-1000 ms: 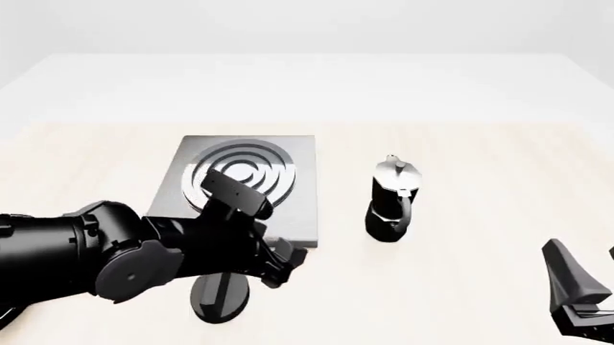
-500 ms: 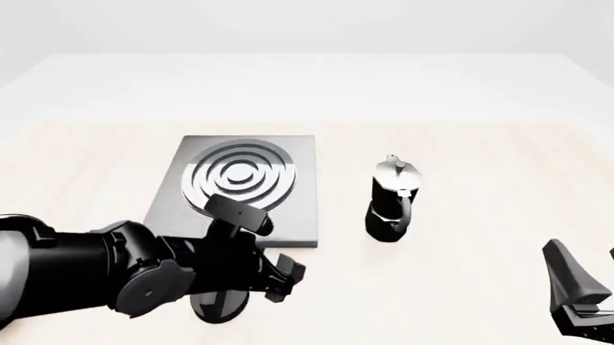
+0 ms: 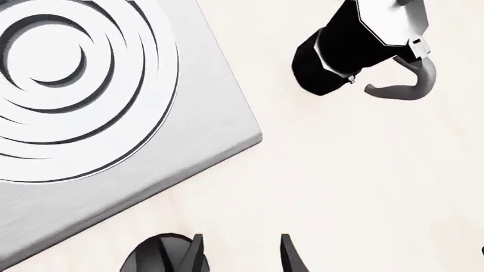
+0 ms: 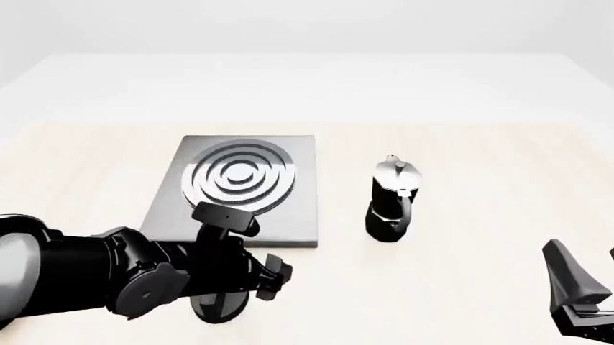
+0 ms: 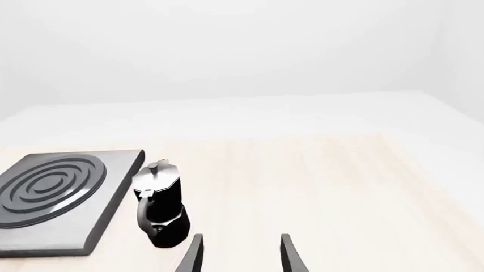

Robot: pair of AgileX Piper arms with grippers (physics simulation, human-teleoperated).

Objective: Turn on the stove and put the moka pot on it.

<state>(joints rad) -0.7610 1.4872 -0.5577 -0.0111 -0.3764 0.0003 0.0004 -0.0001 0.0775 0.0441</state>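
Observation:
The stove [image 4: 287,215] is a flat grey plate with a ringed burner [image 4: 241,176], left of centre in the front view. Its black oval knob [image 4: 218,307] stands apart near the table's front edge, partly hidden under my left arm. My left gripper [image 4: 275,277] hovers open just right of the knob. In the left wrist view the knob [image 3: 155,258] sits outside one fingertip [image 3: 194,255], with nothing between the fingers. The moka pot [image 4: 392,201] stands upright right of the stove. My right gripper [image 4: 587,291] is open and empty at the front right corner, far from the moka pot [image 5: 160,204].
The pale wooden table [image 4: 479,158] carries only the stove, knob and pot. The pot's handle [image 4: 409,212] faces the near right side. In the right wrist view the stove [image 5: 60,198] lies left of the pot.
My left arm has pulled back toward the front edge and dropped lower, bringing its gripper closer beside the knob. The right arm, pot and stove have not moved.

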